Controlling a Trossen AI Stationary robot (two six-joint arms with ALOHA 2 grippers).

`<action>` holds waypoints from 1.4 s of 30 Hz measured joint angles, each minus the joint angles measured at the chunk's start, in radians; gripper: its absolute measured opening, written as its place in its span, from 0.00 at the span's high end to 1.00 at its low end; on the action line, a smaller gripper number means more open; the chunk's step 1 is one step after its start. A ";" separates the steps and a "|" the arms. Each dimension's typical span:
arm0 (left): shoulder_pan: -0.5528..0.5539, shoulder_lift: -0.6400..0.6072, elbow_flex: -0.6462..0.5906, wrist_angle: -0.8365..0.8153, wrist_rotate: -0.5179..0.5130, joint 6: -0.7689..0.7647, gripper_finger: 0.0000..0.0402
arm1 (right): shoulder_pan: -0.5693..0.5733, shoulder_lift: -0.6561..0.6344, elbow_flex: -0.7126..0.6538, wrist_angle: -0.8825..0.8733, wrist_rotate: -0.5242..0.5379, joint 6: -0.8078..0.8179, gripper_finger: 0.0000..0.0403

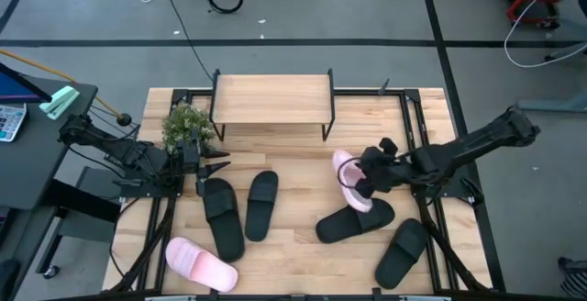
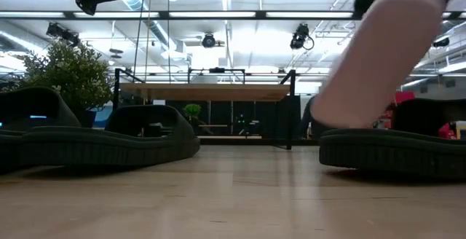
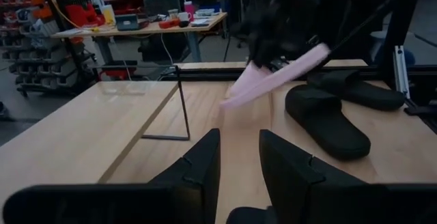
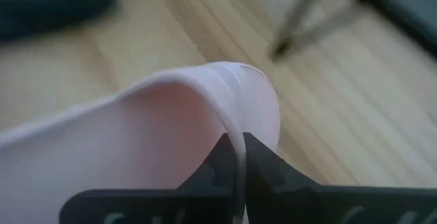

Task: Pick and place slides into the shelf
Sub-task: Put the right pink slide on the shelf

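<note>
My right gripper point(image 1: 365, 180) is shut on a pale pink slide point(image 1: 348, 177), which is tilted up right of the table's middle and also shows in the low view as the pink slide point(image 2: 378, 57). My left gripper point(image 1: 218, 163) is open and hovers beside the plant, touching nothing. A second pink slide point(image 1: 200, 264) lies on its sole near the front left. Two black slides point(image 1: 223, 217) point(image 1: 261, 205) lie left of centre, and two more black slides point(image 1: 353, 223) point(image 1: 402, 250) lie on the right. The shelf point(image 1: 272, 99) stands on its thin black legs at the far edge. My right gripper pinches a thin curved pink wall of the slide point(image 4: 240, 138) between its two fingers point(image 4: 222, 166); it looks like the strap's edge. The slide is tilted, its high end at the gripper. Its low end point(image 3: 225, 103) is close to the table; whether it touches, I cannot tell.
A small potted plant point(image 1: 188, 127) stands by the shelf's left leg, close to my left gripper. Bare wood lies between the shelf and the slides point(image 1: 293, 159). Black frame rails run along both table sides point(image 1: 417, 127).
</note>
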 joint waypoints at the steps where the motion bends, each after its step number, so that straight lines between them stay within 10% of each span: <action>1: 0.000 0.000 0.000 0.000 0.000 0.000 0.73 | 0.014 -0.010 0.023 0.030 0.003 -0.025 0.98; 8: 0.000 0.000 0.000 0.000 0.000 0.000 0.73 | 0.030 0.010 0.166 0.349 -0.119 -0.508 0.98; 14: 0.000 0.000 0.000 0.000 0.000 0.001 0.73 | -0.111 0.135 0.307 0.475 0.000 -0.826 0.98; 28: 0.000 0.000 0.000 0.000 0.000 0.030 0.73 | -0.613 0.540 0.618 0.407 0.077 -1.042 0.98; 42: 0.000 0.000 0.000 -0.032 0.000 0.026 0.73 | -0.702 0.678 0.629 0.339 0.195 -1.195 0.98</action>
